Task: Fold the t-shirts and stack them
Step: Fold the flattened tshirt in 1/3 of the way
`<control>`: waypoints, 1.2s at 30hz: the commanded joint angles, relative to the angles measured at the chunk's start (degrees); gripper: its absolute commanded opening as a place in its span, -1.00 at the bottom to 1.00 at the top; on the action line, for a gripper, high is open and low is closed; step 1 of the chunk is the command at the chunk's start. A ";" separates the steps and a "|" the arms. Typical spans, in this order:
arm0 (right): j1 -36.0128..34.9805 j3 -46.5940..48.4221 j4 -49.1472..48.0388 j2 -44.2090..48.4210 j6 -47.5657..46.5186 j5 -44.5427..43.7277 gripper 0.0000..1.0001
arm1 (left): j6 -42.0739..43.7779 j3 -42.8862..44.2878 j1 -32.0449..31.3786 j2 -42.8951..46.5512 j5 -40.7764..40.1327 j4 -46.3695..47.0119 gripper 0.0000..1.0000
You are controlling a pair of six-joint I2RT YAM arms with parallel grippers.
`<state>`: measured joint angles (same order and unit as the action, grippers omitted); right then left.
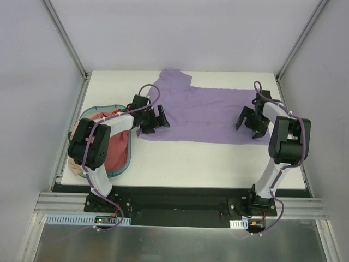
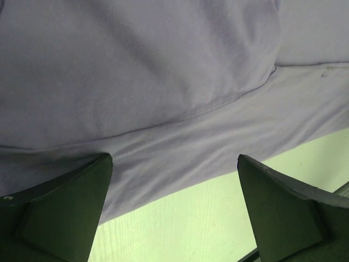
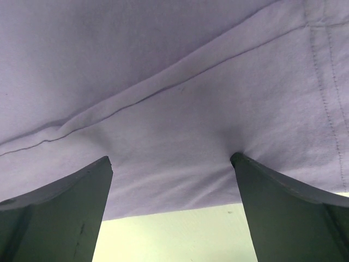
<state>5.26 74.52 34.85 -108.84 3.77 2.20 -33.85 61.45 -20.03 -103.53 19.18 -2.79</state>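
The lavender-purple t-shirt (image 1: 207, 112) lies spread flat on the white table, one sleeve at the back. My left gripper (image 1: 157, 121) is open at the shirt's near left edge; its wrist view shows the cloth (image 2: 136, 82) between and beyond the wide-apart fingers (image 2: 71, 202). My right gripper (image 1: 250, 123) is open over the shirt's near right edge, and its fingertips (image 3: 242, 164) press into the cloth (image 3: 163, 82). The dusty pink-red shirt (image 1: 113, 150) and a bit of the tan-beige one (image 1: 73, 166) lie bundled in the basket.
The teal oval basket (image 1: 126, 164) stands at the table's left edge, under the left arm. Grey walls and metal frame posts close in the table (image 1: 191, 164) on three sides.
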 commanded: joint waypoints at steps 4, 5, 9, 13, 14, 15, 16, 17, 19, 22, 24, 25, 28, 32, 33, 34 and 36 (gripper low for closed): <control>1.86 -10.00 3.82 9.51 -0.08 -5.45 0.92 | -1.49 -11.25 -0.97 7.45 -3.45 -3.63 0.98; 2.30 -10.88 3.99 10.39 0.18 -5.88 0.92 | -1.75 -12.40 -1.50 8.68 -3.80 -3.89 0.98; 4.06 -16.41 4.00 15.48 0.89 -5.89 0.92 | -3.94 -18.37 -5.70 14.83 -5.73 -4.42 0.98; 5.20 -20.64 3.38 19.71 1.15 -5.72 0.92 | -7.98 -23.82 -11.33 21.42 -8.45 -5.21 0.98; 5.46 -21.43 3.12 20.41 1.15 -5.10 0.92 | -9.12 -25.66 -12.48 23.61 -9.07 -5.30 0.98; 5.55 -22.31 3.38 21.03 1.33 -4.92 0.92 | -9.74 -26.90 -13.10 25.11 -9.77 -5.56 0.98; 5.55 -23.18 3.29 21.90 1.68 -5.10 0.92 | -10.44 -28.30 -13.54 26.61 -10.47 -5.74 0.98; 5.73 -24.41 3.38 23.04 1.68 -5.18 0.92 | -11.23 -29.62 -13.80 28.19 -11.00 -5.74 0.98; 5.99 -26.52 3.38 24.89 2.03 -5.62 0.92 | -11.85 -31.73 -13.89 31.00 -11.62 -6.00 0.98; 6.69 -29.07 3.82 27.88 2.29 -5.98 0.92 | -11.77 -33.93 -14.16 34.96 -11.62 -6.09 0.98; 6.87 -30.48 4.34 30.07 2.12 -6.24 0.92 | -11.77 -35.17 -14.51 37.51 -11.27 -6.09 0.98; 6.87 -31.01 4.26 31.91 1.86 -6.07 0.92 | -11.51 -35.61 -14.60 38.48 -11.27 -6.18 0.98; 6.70 -31.19 3.30 36.48 0.98 -2.83 0.92 | -10.28 -35.44 -14.77 41.20 -10.31 -6.09 0.98; 4.86 -27.77 1.63 40.80 0.63 4.30 0.92 | -8.79 -31.23 -14.95 42.79 -8.72 -6.09 0.98; 3.72 -26.72 1.01 41.07 0.45 4.66 0.92 | -8.17 -30.09 -15.04 42.79 -8.72 -6.09 0.98; 2.14 -25.75 0.14 40.81 0.19 5.27 0.92 | -7.82 -28.68 -15.04 42.62 -8.72 -6.09 0.98; -1.11 -23.47 -1.53 38.45 0.01 6.41 0.92 | -6.94 -25.96 -15.04 41.74 -9.07 -6.09 0.98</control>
<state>9.04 45.78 37.08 -69.04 4.82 3.64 -43.53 29.15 -34.54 -61.95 9.96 -8.91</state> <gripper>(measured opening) 0.960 0.990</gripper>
